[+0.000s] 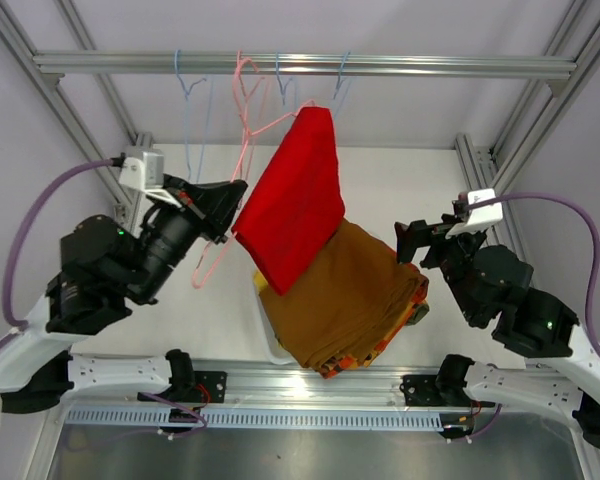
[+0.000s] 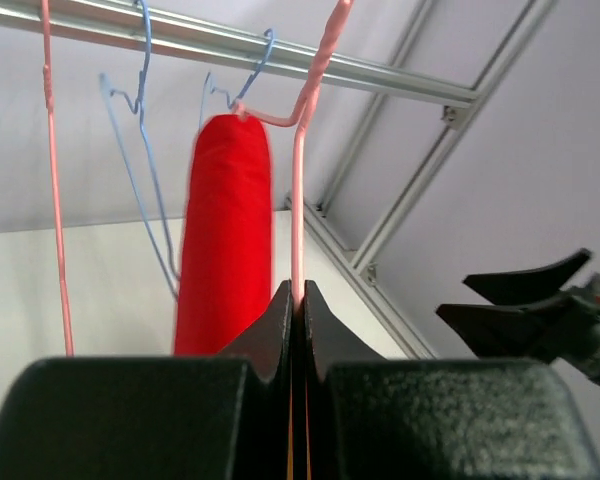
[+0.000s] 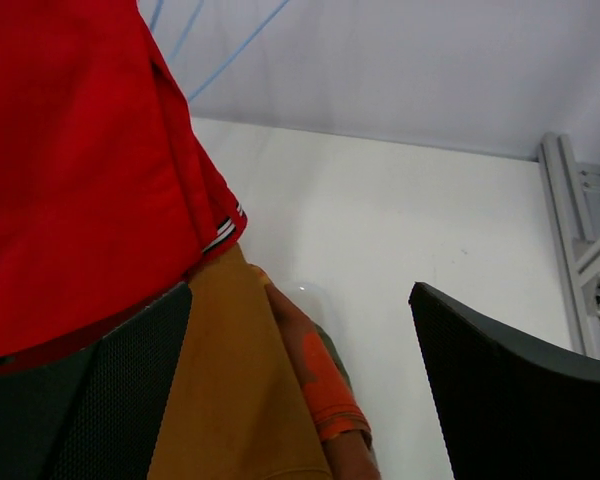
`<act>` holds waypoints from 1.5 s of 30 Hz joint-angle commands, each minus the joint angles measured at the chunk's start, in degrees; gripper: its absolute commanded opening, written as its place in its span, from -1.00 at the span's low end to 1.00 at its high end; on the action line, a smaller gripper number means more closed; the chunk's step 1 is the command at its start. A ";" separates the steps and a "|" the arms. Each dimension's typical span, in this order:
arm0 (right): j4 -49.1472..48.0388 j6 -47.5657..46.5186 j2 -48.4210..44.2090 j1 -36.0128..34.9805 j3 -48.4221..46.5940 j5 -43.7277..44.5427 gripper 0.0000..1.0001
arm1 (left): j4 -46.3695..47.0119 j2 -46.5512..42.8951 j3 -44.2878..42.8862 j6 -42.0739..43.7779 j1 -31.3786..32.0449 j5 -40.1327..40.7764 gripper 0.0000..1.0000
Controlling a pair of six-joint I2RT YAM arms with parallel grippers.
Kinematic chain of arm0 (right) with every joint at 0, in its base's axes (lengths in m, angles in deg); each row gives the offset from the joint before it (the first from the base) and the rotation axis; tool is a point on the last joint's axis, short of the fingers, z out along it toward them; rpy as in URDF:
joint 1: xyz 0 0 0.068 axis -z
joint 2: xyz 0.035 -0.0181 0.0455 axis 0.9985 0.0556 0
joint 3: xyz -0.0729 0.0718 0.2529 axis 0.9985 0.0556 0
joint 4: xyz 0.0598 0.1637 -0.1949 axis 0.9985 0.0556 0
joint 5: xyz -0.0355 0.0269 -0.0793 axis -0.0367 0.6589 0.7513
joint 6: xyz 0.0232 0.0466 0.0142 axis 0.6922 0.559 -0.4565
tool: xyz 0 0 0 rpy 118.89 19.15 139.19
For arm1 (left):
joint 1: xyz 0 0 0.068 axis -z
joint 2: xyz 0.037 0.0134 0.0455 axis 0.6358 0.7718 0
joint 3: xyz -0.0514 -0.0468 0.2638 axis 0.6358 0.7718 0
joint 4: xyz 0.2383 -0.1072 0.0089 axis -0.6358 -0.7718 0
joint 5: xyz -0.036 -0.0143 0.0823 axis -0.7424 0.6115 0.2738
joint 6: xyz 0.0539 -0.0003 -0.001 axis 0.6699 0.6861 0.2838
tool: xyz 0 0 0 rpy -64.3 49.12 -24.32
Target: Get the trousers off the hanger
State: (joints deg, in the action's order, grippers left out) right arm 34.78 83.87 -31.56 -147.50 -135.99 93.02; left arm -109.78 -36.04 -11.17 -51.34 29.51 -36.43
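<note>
The red trousers (image 1: 292, 195) hang folded over a pink wire hanger (image 1: 242, 150) that is off the top rail. My left gripper (image 1: 235, 192) is shut on that hanger's wire (image 2: 298, 200), just left of the red trousers (image 2: 225, 240). Below them the brown trousers (image 1: 355, 290) lie on top of a pile, with an orange-red patterned pair (image 1: 365, 360) showing at its edge. My right gripper (image 1: 410, 240) stands open to the right of the pile, nothing between its fingers. In the right wrist view the gripper (image 3: 300, 290) faces the red trousers (image 3: 80, 150) and the brown trousers (image 3: 230, 400).
Bare blue wire hangers (image 1: 190, 90) hang from the metal rail (image 1: 430, 66) behind the pink one. A white basket (image 1: 270, 335) is mostly hidden under the pile. Frame posts (image 1: 525, 120) stand at the back corners.
</note>
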 commanded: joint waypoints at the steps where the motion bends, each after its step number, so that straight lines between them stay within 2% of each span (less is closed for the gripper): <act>1: 1.75 1.97 2.27 -0.49 -3.45 -2.93 0.93 | 14.06 3.81 1.41 7.15 4.12 13.76 -0.99; 6: 2.90 2.23 6.40 -1.63 -7.15 -6.78 0.99 | 25.65 9.53 2.03 14.82 9.13 22.82 -0.99; 13: -1.31 3.64 10.09 -8.03 -4.35 -6.62 0.99 | 27.26 14.19 2.12 13.42 9.41 30.12 -0.99; 23: -14.14 4.26 14.14 -15.77 0.76 -4.25 0.99 | 33.59 16.83 6.25 18.16 9.32 33.47 -0.99; 31: -21.71 0.92 20.46 -16.48 -1.70 -3.46 0.99 | 32.45 16.74 8.18 16.41 9.23 35.14 -0.99; 35: -25.22 -0.49 22.75 -16.13 -2.14 -3.02 0.99 | 30.17 16.30 8.45 12.89 9.23 34.97 -0.99; 45: -34.27 2.05 24.07 -13.85 -0.12 -7.23 0.99 | 25.51 16.04 7.83 9.21 9.23 34.70 -0.99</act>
State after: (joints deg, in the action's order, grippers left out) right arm 8.44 84.30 -7.15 -162.28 -135.38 86.62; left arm -83.83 -18.54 -2.43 -39.14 38.71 -2.47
